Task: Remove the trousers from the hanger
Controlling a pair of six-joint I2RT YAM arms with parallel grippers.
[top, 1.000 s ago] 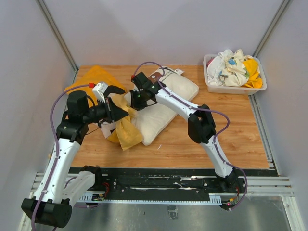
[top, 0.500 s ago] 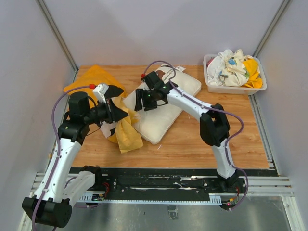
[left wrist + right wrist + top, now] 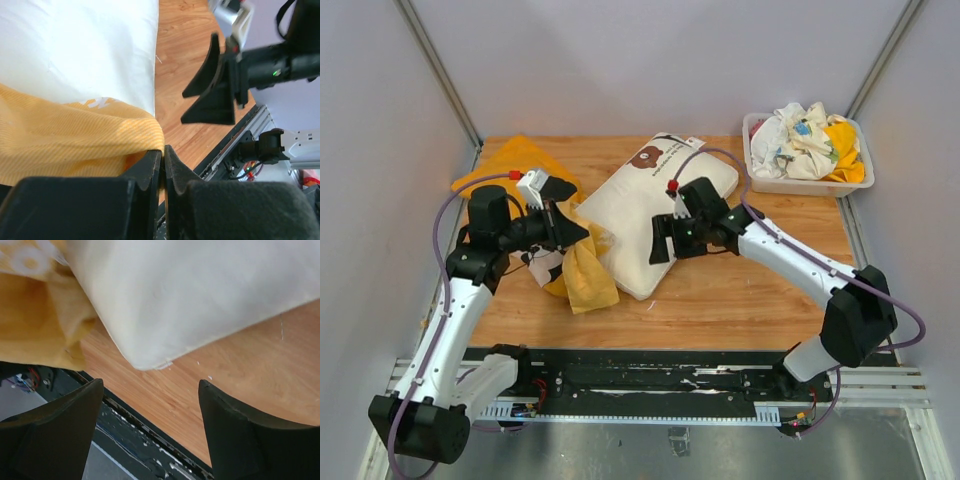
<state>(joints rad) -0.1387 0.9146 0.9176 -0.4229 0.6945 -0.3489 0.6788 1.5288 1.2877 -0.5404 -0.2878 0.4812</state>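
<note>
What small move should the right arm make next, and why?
Probably ease the right gripper toward the left arm and down to the yellow fabric. Its jaws stand open over the near edge of the cream cushion, holding nothing, while the left gripper is shut on that fabric.

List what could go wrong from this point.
1. The left gripper is shut on just a thin fold at the edge of the yellow cloth; a pull may slip it free.
2. That cloth lies against the white cushion, so pulling may drag the cushion along.
3. The right gripper is open over the cushion's edge, holding nothing, so nothing braces the load.
</note>
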